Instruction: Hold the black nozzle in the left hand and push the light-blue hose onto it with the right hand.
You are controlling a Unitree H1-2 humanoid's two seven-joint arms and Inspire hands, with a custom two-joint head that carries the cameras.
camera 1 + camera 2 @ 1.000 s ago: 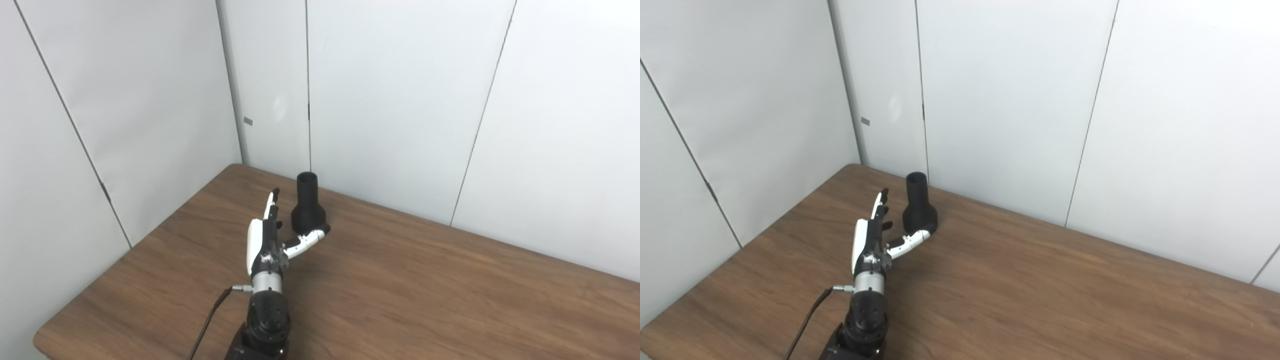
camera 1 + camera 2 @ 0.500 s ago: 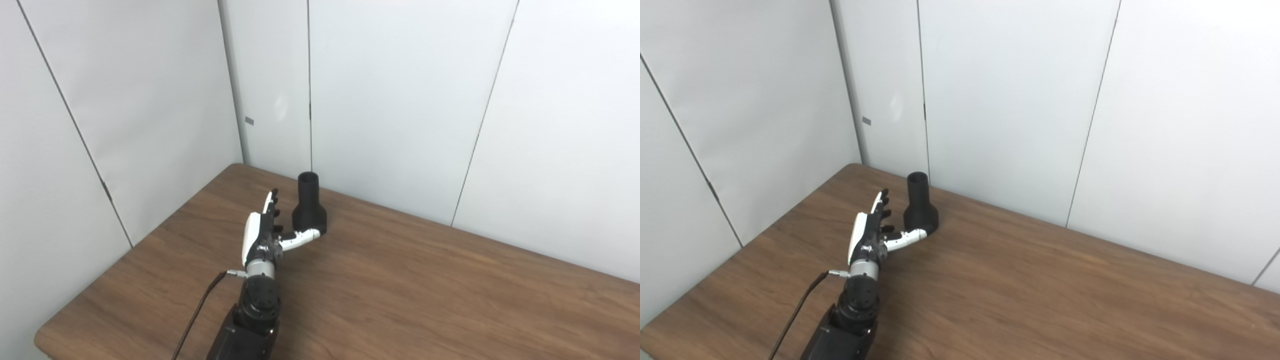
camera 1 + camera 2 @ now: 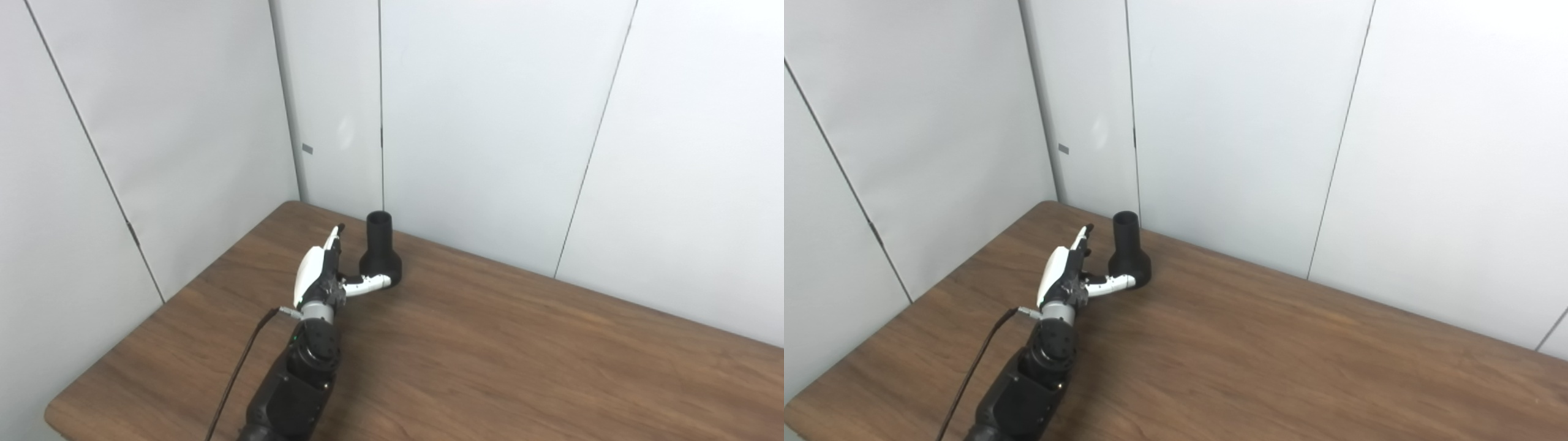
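Observation:
A black nozzle (image 3: 380,251) stands upright on the wooden table (image 3: 520,355) near the back wall, narrow neck up and wide base down. My left hand (image 3: 324,272) is open just left of it, fingers stretched straight toward the wall. Its thumb (image 3: 367,285) reaches out to the right and lies in front of the nozzle's base, at or very near it. The hand holds nothing. No light-blue hose shows in either view. My right hand is out of sight.
White wall panels (image 3: 490,122) close off the table at the back and on the left, meeting in a corner behind the nozzle. A thin black cable (image 3: 236,380) runs along my left forearm. The table's left edge (image 3: 153,312) slants toward me.
My left arm has stretched forward, bringing the open hand closer beside the nozzle with the thumb now at its base. The nozzle has stayed put. The camera drifted slightly.

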